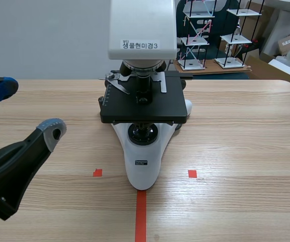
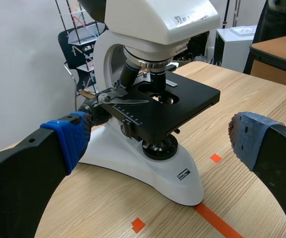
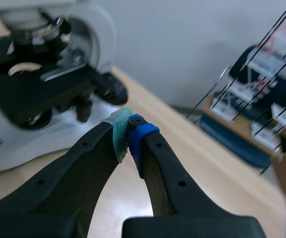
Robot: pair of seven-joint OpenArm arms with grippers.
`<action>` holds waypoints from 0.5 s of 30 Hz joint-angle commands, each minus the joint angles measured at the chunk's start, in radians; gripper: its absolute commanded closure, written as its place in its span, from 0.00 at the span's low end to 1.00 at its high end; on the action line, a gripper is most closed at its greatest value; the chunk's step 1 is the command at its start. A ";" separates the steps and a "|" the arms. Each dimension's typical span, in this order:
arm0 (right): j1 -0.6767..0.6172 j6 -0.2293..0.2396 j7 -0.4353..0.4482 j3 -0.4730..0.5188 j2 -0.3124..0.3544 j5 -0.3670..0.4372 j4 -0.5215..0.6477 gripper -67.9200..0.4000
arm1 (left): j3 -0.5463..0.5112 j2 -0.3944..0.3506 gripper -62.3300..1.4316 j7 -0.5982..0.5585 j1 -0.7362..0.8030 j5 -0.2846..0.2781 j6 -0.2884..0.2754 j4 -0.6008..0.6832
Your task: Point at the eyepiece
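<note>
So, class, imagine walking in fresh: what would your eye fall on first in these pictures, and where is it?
The white and black microscope standing mid-table, its base tip meeting the orange-red tape line. Next, the left gripper, open wide beside the microscope, and the right gripper, shut on nothing, off to its other side.

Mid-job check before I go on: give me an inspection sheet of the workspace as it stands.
Surface: wooden table with orange-red tape marks.
Job's things: white microscope at the middle, its black stage bare. The eyepiece is cut off above the scene view. A dark tube at the head's top in the left wrist view may be it, but too little shows to tell.
Clutter: nothing seen.
Grippers: left gripper open, raised beside the microscope, touching nothing; right gripper shut on nothing, off to the microscope's side.
Cables: nothing seen.
Surroundings: pale wall; wire racks with white shelves behind the table.
</note>
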 commanded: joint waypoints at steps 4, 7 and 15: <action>0.184 -0.005 0.006 -0.002 0.084 0.014 0.011 0.97 | -0.005 0.003 0.07 -0.011 0.002 -0.007 0.000 0.011; 0.281 -0.005 -0.013 -0.002 0.143 0.079 0.009 0.97 | -0.005 0.003 0.07 -0.011 0.002 -0.007 0.000 0.011; 0.541 -0.005 -0.023 -0.092 0.251 0.178 -0.060 0.97 | -0.005 0.003 0.07 -0.011 0.002 -0.007 0.000 0.011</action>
